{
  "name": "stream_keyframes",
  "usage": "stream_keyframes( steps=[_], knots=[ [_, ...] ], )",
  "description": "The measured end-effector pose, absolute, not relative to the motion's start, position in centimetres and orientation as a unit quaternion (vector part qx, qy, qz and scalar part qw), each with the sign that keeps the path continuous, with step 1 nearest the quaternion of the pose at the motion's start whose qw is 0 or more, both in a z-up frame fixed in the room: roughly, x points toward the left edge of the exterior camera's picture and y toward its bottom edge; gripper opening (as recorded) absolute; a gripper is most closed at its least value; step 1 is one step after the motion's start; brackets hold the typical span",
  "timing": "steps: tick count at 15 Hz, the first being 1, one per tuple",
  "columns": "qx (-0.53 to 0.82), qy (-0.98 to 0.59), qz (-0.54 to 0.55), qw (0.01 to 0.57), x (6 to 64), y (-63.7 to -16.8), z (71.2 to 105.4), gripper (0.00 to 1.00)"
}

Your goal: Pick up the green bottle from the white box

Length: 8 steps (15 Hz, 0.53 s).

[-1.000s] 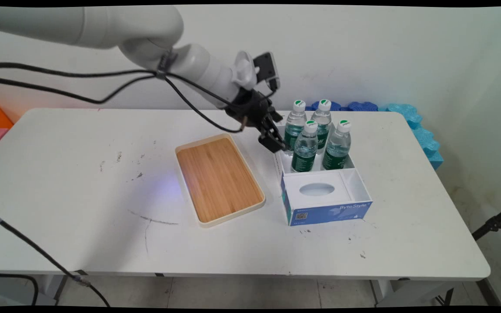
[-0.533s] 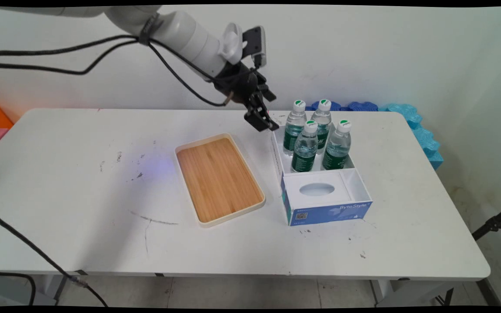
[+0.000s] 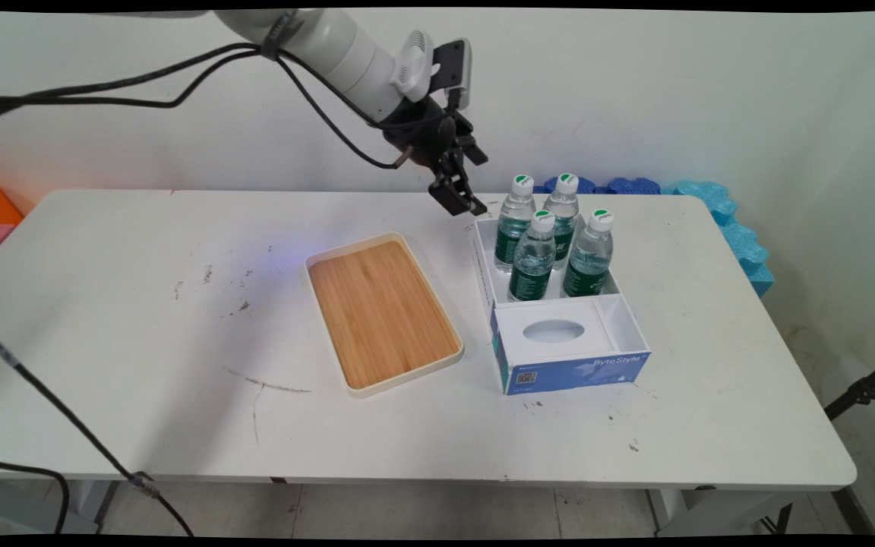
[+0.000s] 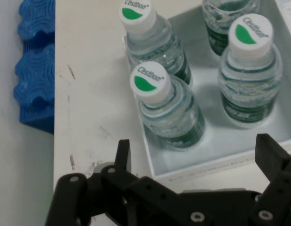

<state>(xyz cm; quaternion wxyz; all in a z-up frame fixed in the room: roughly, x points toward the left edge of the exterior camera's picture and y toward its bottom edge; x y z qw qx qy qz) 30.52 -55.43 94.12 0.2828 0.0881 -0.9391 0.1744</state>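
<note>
Just above the far-left corner of the white box [image 3: 623,315], the jaws of the gripper [image 4: 194,157] hang spread and empty, nearest the water bottle [image 4: 166,110] at that corner. Four capped water bottles stand upright in the box's far compartment. A bamboo tray [image 3: 382,313] lies on the counter [image 3: 141,342], just left of the box.
</note>
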Motion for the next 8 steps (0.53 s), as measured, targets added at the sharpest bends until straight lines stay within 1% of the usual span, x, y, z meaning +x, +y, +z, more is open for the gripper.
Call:
stream_keyframes(
  steps=[8],
  knots=[
    [0.083, -0.939, 0.166, 0.290, 28.5, -58.6, 90.7, 1.00]
  ],
)
